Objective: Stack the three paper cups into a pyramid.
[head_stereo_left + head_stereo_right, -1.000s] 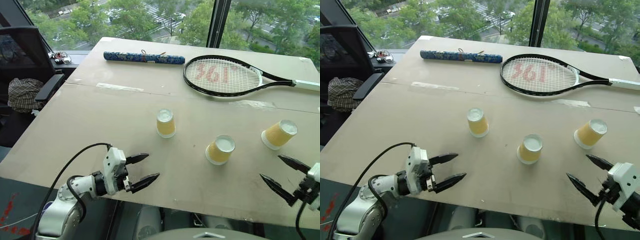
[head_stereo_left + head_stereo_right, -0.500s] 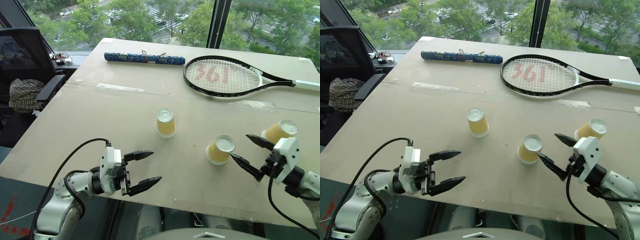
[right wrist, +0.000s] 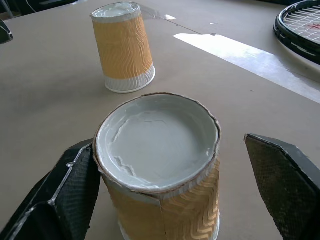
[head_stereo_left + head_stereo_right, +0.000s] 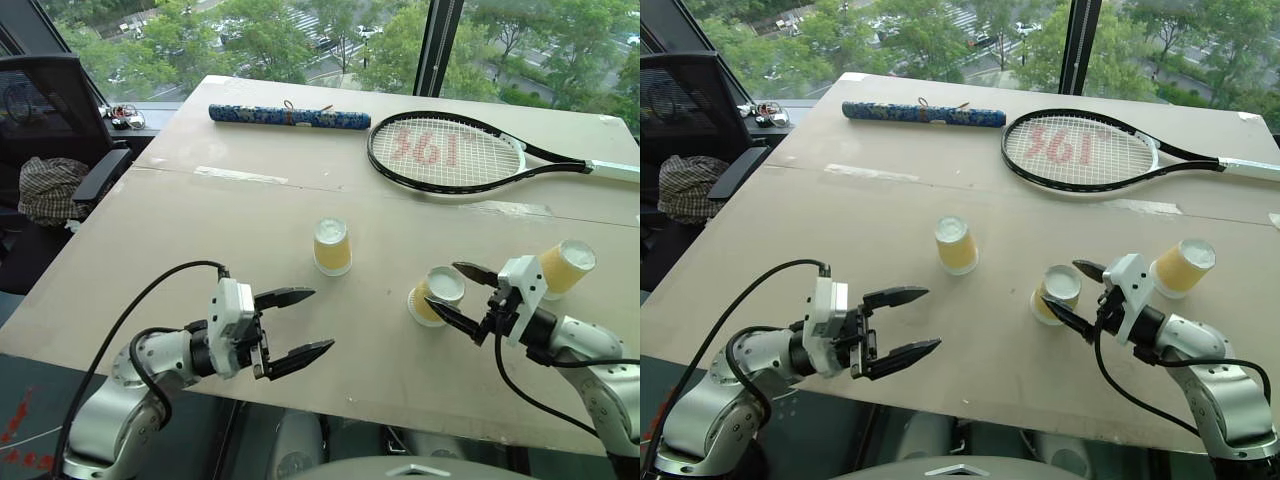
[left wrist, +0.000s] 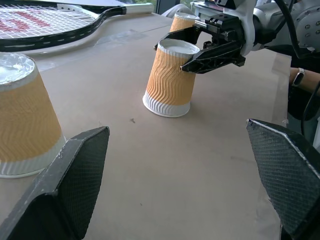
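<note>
Three paper cups stand upside down on the table (image 4: 200, 230): the left cup (image 4: 331, 246), the middle cup (image 4: 432, 297) and the right cup (image 4: 565, 268). My right gripper (image 4: 442, 285) is open and straddles the middle cup near its top. In the right wrist view one finger (image 3: 65, 200) lies against the middle cup (image 3: 160, 165), while the other finger (image 3: 285, 175) stands apart from it. My left gripper (image 4: 322, 319) hangs open and empty over the table's front edge, pointing at the middle cup (image 5: 170, 75).
A tennis racket (image 4: 450, 150) and a blue patterned tube (image 4: 288, 116) lie at the table's far side. A black chair (image 4: 60, 110) stands off the table's left edge. A person's wrist with a watch (image 5: 299, 77) is beside the table.
My right gripper has swung left and forward from the table's front right edge to straddle the middle cup, and its fingers have stayed open. The left gripper has risen slightly.
</note>
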You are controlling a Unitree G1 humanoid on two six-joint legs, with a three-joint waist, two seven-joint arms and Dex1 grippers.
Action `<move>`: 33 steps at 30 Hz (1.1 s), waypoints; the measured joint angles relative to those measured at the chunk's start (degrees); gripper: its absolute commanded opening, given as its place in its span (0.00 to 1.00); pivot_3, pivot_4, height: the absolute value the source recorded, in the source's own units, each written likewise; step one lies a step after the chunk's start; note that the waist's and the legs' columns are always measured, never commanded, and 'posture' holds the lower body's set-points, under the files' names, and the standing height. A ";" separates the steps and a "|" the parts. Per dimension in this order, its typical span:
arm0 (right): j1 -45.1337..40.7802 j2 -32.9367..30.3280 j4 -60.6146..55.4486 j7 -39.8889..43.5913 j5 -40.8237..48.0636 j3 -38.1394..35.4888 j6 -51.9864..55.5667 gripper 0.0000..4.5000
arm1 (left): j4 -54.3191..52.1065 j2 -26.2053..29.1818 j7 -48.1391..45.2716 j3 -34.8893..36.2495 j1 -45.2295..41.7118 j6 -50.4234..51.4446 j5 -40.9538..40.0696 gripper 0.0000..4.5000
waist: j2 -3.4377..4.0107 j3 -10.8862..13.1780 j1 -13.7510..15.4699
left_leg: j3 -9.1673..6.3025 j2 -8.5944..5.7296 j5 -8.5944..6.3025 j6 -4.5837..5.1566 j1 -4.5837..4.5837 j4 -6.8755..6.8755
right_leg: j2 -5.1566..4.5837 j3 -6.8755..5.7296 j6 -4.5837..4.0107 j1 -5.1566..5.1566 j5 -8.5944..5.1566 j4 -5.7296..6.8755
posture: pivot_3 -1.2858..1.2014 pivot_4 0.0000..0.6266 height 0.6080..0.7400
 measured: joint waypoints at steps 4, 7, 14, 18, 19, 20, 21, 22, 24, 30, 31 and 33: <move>-0.06 0.25 0.58 0.54 -0.67 0.59 -1.05 0.45 | -0.03 0.40 0.03 0.17 0.45 0.24 -0.54 1.00 | 0.00 0.00 0.00 | 0.00 0.00 0.00 0.00 0.00 0.00 | 0.00 0.00 0.01 0.00 0.00 0.00 | 0.52 0.24 1.00; -0.87 0.64 1.01 0.87 -0.89 1.56 -1.59 0.45 | -0.04 0.47 0.06 0.31 0.79 0.27 -0.62 1.00 | 0.00 0.00 -0.03 | 0.00 0.00 0.00 0.00 0.01 0.01 | 0.00 -0.01 0.01 0.00 0.00 0.01 | 0.52 0.24 1.00; -12.32 4.50 5.63 -1.00 -5.37 7.84 -1.92 0.45 | -0.36 0.52 0.83 0.82 0.97 0.78 -0.78 1.00 | -0.01 0.00 -0.01 | -0.03 0.02 0.00 0.00 0.00 0.03 | 0.13 -0.03 -0.08 0.00 0.05 0.03 | 0.52 0.24 1.00; -16.75 5.42 10.61 -0.83 -7.88 10.88 -1.57 0.67 | -0.65 0.52 1.43 1.62 1.40 0.86 -0.78 1.00 | -0.01 0.00 -0.02 | 0.02 -0.04 0.00 0.00 -0.06 0.03 | 0.05 0.00 -0.08 -0.01 0.06 0.00 | 0.52 0.24 1.00; -17.44 5.43 11.13 -0.86 -8.07 11.01 -1.48 0.72 | -0.71 0.51 1.58 1.66 1.40 0.86 -0.78 1.00 | -0.01 0.00 -0.05 | 0.03 -0.05 0.00 0.00 -0.06 0.04 | 0.04 0.00 -0.07 -0.01 0.06 0.00 | 0.52 0.24 1.00; -18.62 5.33 12.00 -0.76 -8.62 11.35 -1.26 0.81 | -1.03 0.51 1.85 1.77 1.59 0.86 -0.77 1.00 | -0.01 0.00 -0.06 | 0.03 -0.06 0.01 0.00 -0.05 0.04 | 0.03 0.00 -0.07 -0.01 0.06 0.01 | 0.52 0.24 1.00; -19.51 4.92 12.91 -0.67 -9.17 11.34 -1.02 0.92 | -1.46 0.50 1.96 1.77 1.73 0.86 -0.77 1.00 | -0.01 0.00 -0.07 | 0.02 -0.06 0.01 0.00 -0.05 0.05 | 0.02 0.00 -0.07 -0.01 0.06 0.02 | 0.52 0.24 1.00; -19.53 4.30 13.16 -0.61 -9.60 11.29 -1.04 0.98 | -1.85 0.50 2.14 1.81 2.05 0.86 -0.77 1.00 | -0.01 0.00 0.04 | 0.00 -0.06 0.01 0.00 -0.05 0.05 | 0.01 -0.03 -0.08 0.00 0.06 0.02 | 0.52 0.24 1.00; -19.10 3.88 13.14 -0.55 -9.43 10.45 -1.36 0.98 | -2.10 0.46 2.42 1.84 2.65 0.86 -0.77 1.00 | -0.01 0.00 0.05 | 0.00 -0.06 0.01 0.00 -0.05 0.05 | 0.01 -0.03 -0.08 -0.01 0.06 0.02 | 0.52 0.24 1.00; -16.29 -0.62 5.46 0.24 -0.76 -3.45 0.06 0.98 | -2.30 0.39 2.88 1.99 3.11 0.87 -0.97 1.00 | 0.01 0.01 0.12 | -0.01 -0.08 0.01 0.00 -0.06 0.05 | 0.00 -0.02 -0.06 0.01 0.06 0.02 | 0.52 0.24 1.00; -15.93 -1.80 4.20 0.14 0.92 -6.54 0.92 0.98 | -2.29 0.40 2.86 1.97 3.00 0.89 -1.07 1.00 | 0.01 0.01 0.11 | -0.01 -0.08 0.00 0.00 -0.05 0.05 | 0.00 -0.02 -0.06 0.01 0.06 0.02 | 0.52 0.24 1.00; -14.41 -4.75 3.05 -0.71 2.38 -12.62 2.10 0.98 | -2.28 0.39 2.61 1.97 2.57 0.89 -1.46 1.00 | -0.01 0.00 0.15 | -0.04 -0.09 0.00 0.00 -0.04 0.05 | -0.01 -0.04 -0.06 0.03 0.06 0.02 | 0.52 0.24 1.00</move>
